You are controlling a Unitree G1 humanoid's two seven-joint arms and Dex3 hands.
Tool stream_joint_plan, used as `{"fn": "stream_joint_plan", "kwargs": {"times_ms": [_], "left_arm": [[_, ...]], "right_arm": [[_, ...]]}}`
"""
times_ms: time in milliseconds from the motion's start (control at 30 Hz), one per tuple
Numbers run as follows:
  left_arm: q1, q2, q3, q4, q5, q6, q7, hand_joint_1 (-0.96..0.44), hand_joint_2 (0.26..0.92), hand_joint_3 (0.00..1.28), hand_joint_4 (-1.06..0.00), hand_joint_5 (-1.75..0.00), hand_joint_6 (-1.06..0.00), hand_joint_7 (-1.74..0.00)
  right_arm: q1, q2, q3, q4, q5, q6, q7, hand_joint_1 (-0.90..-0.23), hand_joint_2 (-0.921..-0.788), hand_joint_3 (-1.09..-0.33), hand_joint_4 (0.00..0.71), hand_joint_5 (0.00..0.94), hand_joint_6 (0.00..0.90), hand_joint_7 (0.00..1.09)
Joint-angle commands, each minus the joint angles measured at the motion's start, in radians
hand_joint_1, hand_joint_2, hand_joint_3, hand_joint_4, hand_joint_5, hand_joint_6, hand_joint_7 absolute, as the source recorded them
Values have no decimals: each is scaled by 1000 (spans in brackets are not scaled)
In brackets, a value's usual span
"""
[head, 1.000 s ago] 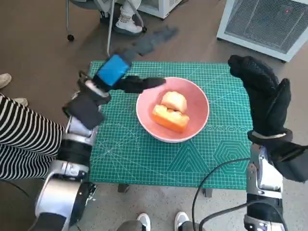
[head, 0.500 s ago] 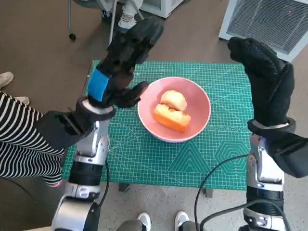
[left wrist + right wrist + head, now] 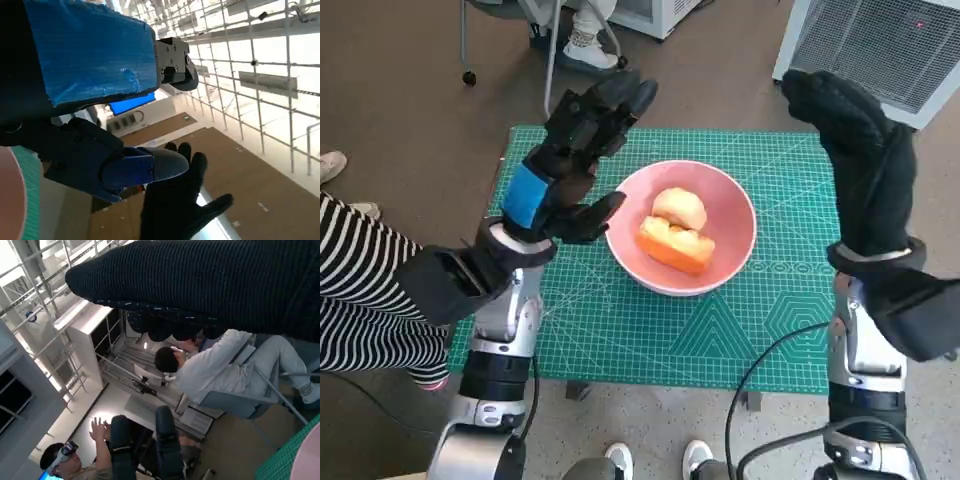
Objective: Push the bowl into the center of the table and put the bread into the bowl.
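So the pink bowl point(image 3: 681, 226) sits pretty much in the middle of the worktop point(image 3: 620, 330), on the green cutting mat, and the bread point(image 3: 675, 232) is already inside it, looks like 2 pieces, a pale roundish one resting against an orange-crusted one. The left hand point(image 3: 570, 160) is raised above the mat just beside the bowl's rim, fingers spread, holding nothing. The right hand point(image 3: 855, 150) is lifted over the far right edge of the worktop, fingers apart too, also empty, well apart from the bowl. I'd say both parts of the task look done, so the step in hand is really just backing off cleanly. To do that well, I'd lift the left hand straight up and outward so its thumb, which is well above the rim, doesn't clip the bowl and shove it off center. The right one has open space around it, so no worries there. Best to leave the bowl alone, since a bump could tip the bread out.
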Motion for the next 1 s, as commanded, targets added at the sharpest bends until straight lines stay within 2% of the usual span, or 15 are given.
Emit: {"fn": "stream_joint_plan", "kwargs": {"times_ms": [33,500,1000], "left_arm": [[3,-5,22,11,0,-15,4,-669,921,493,-159,-5,1,-540],[-9,-9,46,51,-17,-34,-26,-662,921,427,-155,-4,1,-533],[-14,-10,46,49,-25,-12,-35,-653,921,408,-162,-7,1,-540]], "right_arm": [[-1,-9,8,-1,-18,20,-9,-743,-921,-773,179,0,1,585],[8,-11,10,-34,-26,46,-18,-734,-921,-774,168,0,1,580],[32,-1,14,-42,-27,38,-30,-743,-921,-771,172,2,1,577]]}}
